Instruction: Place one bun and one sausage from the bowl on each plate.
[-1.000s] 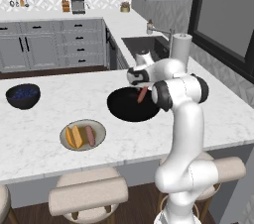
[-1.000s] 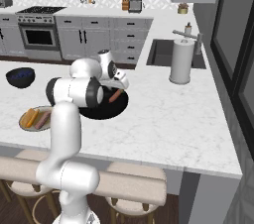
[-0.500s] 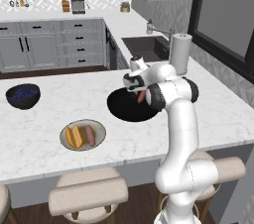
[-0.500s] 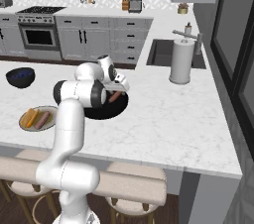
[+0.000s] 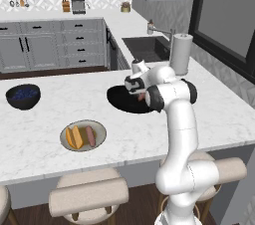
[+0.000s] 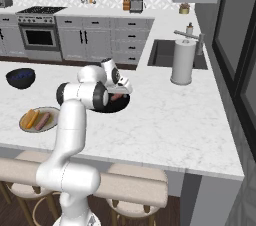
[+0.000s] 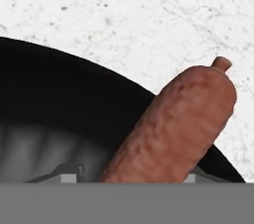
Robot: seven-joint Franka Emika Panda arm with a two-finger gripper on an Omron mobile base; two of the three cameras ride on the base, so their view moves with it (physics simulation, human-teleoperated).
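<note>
The tool (image 5: 140,94) is seen low over the black bowl (image 5: 119,100), open around a sausage (image 7: 173,124) whose far end reaches past the bowl's rim. Toward the counter's (image 5: 224,114) front edge, a plate (image 5: 99,130) is seen carrying a bun (image 5: 73,137) and another sausage (image 5: 90,136).

Soft, even light fills my kitchen, with no single source I can pick out. My white surface (image 5: 60,104) reads bright and flat, free of glare. Only faint shadows sit under things on it. Both base views look slightly soft and coarse. Close up, my sausage (image 7: 173,124) is blurry at its edges, and the black bowl (image 7: 59,99) goes nearly featureless, with a dull grey sheen low inside it.
</note>
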